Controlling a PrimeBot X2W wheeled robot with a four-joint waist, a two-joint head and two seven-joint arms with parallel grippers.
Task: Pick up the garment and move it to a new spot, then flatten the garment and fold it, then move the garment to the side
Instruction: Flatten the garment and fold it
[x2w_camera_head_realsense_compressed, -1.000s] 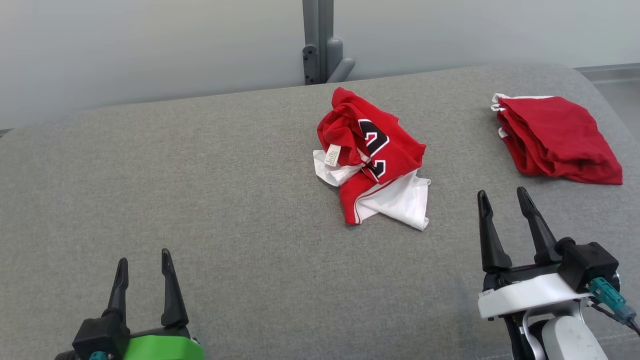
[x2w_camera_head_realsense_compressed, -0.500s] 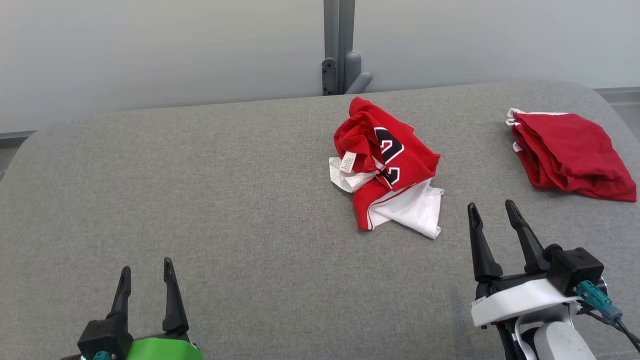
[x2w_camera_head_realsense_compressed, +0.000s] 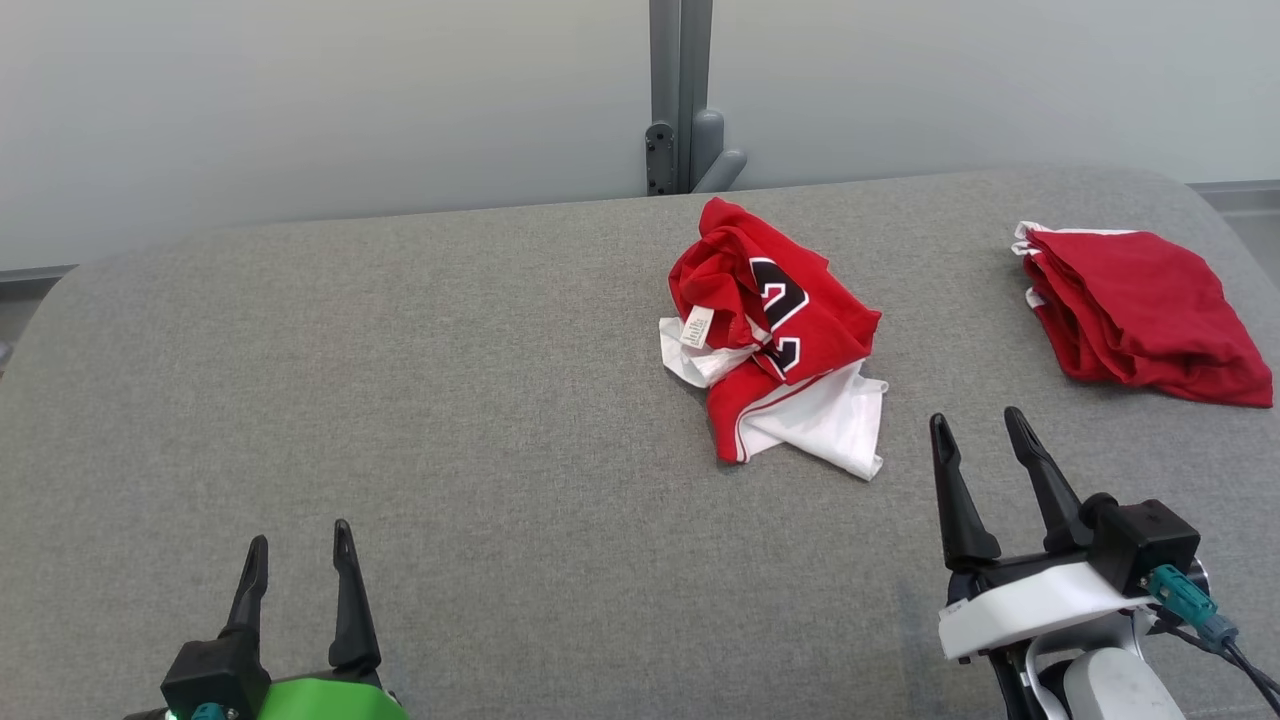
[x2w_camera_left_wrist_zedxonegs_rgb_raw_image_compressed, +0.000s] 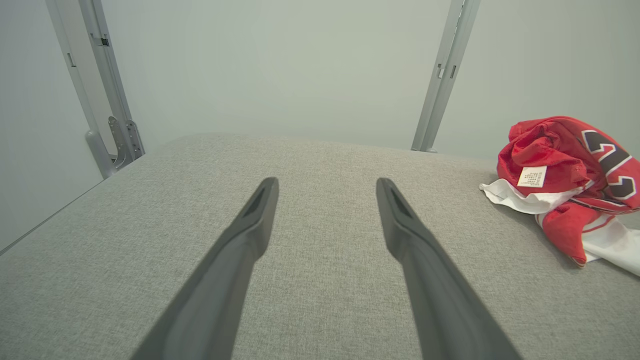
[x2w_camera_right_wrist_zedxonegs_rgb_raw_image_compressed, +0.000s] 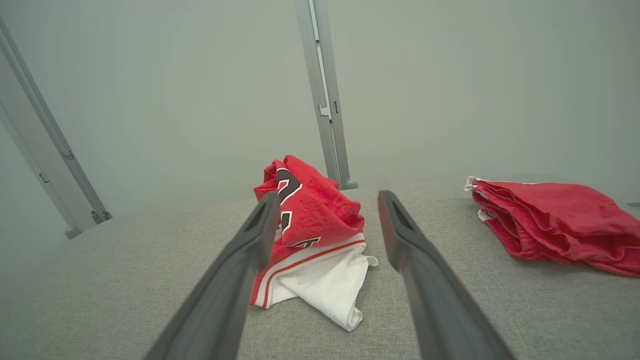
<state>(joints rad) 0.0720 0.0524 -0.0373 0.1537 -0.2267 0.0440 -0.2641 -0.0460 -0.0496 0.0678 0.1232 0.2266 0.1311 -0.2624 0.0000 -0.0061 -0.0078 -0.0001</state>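
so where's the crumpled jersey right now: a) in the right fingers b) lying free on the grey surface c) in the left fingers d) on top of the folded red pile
b: the crumpled jersey lies on the grey surface, with the left gripper and right gripper both short of it, fingers spread and empty.

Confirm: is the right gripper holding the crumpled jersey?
No, the right gripper hangs open short of the crumpled jersey, which lies untouched on the grey surface.
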